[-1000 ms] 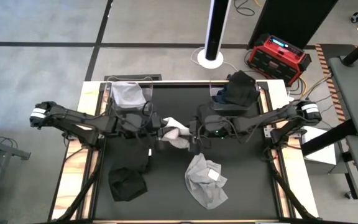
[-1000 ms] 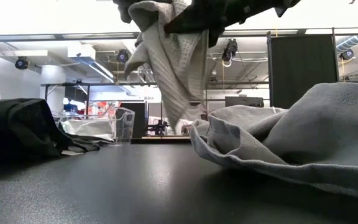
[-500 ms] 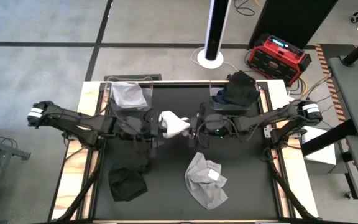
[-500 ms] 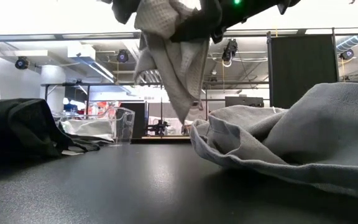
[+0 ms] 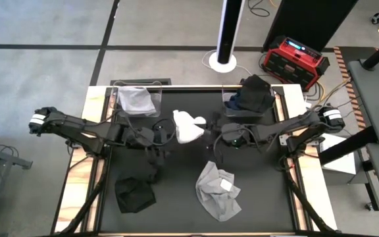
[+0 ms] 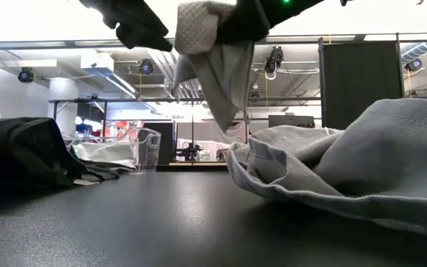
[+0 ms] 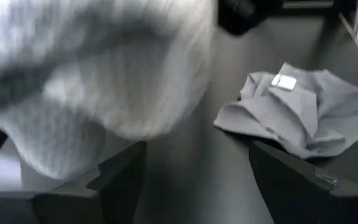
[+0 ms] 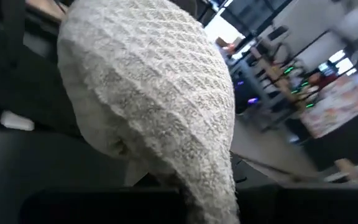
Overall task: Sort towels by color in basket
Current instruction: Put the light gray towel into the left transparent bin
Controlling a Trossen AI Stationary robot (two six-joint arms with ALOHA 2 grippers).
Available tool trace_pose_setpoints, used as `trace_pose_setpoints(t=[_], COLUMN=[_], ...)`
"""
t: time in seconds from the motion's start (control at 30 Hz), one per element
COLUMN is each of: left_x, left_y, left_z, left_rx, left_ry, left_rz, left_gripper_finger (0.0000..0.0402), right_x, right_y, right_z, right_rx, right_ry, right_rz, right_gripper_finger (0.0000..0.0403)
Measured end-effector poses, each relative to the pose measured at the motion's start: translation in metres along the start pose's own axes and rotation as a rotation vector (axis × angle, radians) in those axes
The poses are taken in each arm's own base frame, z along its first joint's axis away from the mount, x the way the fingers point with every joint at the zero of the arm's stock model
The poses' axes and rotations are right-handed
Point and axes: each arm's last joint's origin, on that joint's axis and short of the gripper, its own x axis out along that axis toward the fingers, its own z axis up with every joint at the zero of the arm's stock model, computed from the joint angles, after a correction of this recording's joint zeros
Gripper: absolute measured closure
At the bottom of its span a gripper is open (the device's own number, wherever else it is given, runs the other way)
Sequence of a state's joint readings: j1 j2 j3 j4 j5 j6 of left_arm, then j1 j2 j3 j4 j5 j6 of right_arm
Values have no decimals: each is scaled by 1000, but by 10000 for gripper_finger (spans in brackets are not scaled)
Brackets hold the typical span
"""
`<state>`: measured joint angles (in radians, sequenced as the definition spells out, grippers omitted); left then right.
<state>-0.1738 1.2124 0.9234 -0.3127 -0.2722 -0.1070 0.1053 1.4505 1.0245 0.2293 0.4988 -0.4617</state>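
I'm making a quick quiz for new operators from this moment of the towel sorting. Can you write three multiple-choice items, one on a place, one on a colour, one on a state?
1. Where is the white towel?
A. In the air between the hands
B. In a basket
C. On the floor

2. What colour is the towel with a white tag on the table's near side?
A. Navy
B. Light grey
C. Red

3. Which hand holds the white towel?
A. Left hand
B. Right hand
C. Neither

Key: 1 A, it hangs clear of the table in the low view. 2 B, it is pale grey. 3 B, the right hand is shut on it; the left hand is open.

The white towel is a close blur in the left wrist view, cut off at the edges.
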Motion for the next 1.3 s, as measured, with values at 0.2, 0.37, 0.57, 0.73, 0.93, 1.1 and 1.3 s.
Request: trace_pose_setpoints(t=[0.2, 0.37, 0.57, 0.73, 0.93, 1.1, 1.3], left_x=[-5, -13, -19, -3, 23, 38, 51], left_y=[2, 2, 3, -1, 5, 18, 25], left_z=[-1, 9, 26, 28, 25, 21, 18], left_rx=[34, 147, 270, 342, 354, 346, 348], left_ry=[11, -96, -265, -286, -246, -207, -189], left_rz=[8, 8, 48, 20, 92, 109, 115], left_gripper_finger=[135, 135, 133, 132, 132, 132, 135], right_x=[-11, -14, -14, -14, -14, -14, -14], right_y=[10, 16, 16, 16, 17, 19, 20], right_z=[2, -2, -2, -2, -1, 0, 2], right_rx=[-252, -347, -327, -311, -312, -286, -263], right_ry=[57, 121, 121, 114, 107, 65, 28], right_rz=[-59, -97, -99, -92, -81, -26, -7], right_gripper_finger=[388, 388, 388, 388, 388, 388, 388])
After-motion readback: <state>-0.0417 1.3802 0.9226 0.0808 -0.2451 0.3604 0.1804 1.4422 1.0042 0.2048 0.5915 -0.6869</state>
